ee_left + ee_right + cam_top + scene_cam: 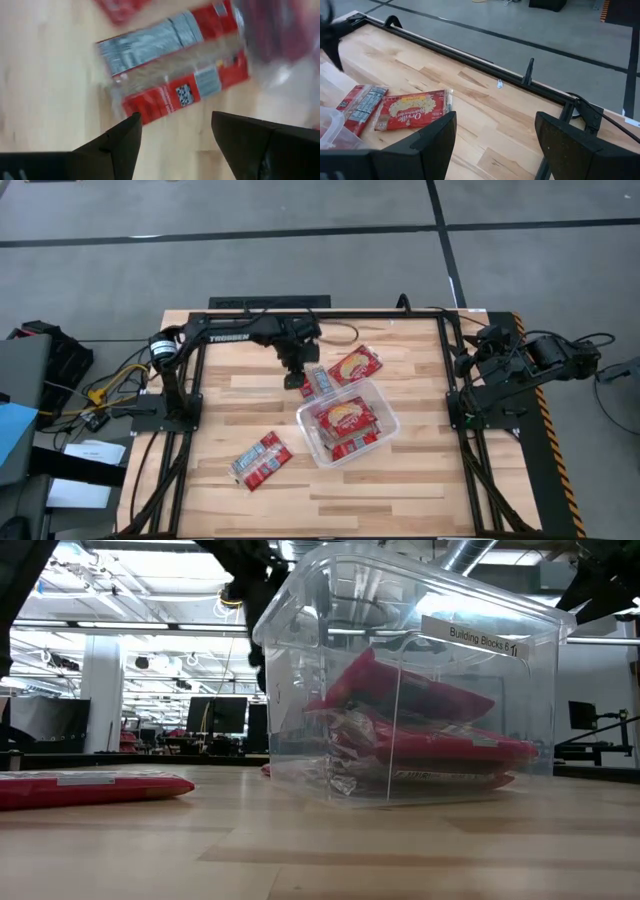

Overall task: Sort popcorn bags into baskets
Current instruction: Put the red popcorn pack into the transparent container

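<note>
Here, the left hand (296,376) hangs with its two dark fingers spread wide over a popcorn bag (318,382) lying back-side up on the wooden desk (250,410), just beside the far-left corner of the clear tub (386,416). In the left wrist view the same packet (172,70) shows its grey printed panel and a small square code, with the fingers (117,145) apart above it and touching nothing.

A second packet (355,365), face up with yellow print, lies next to the first one, just beyond the tub's far wall; the right wrist view shows the pair side by side on the wood (414,111). Several more red packets (345,422) are stacked inside the tub, and the low view shows them piled behind its transparent wall (420,735), which carries a white label near the rim. One further packet lies near the desk's front-left area, well apart from the tub.

The right hand (495,145) waits at the desk's right edge, its fingers likewise wide apart and empty, over bare wood near the black frame rail (470,57).
</note>
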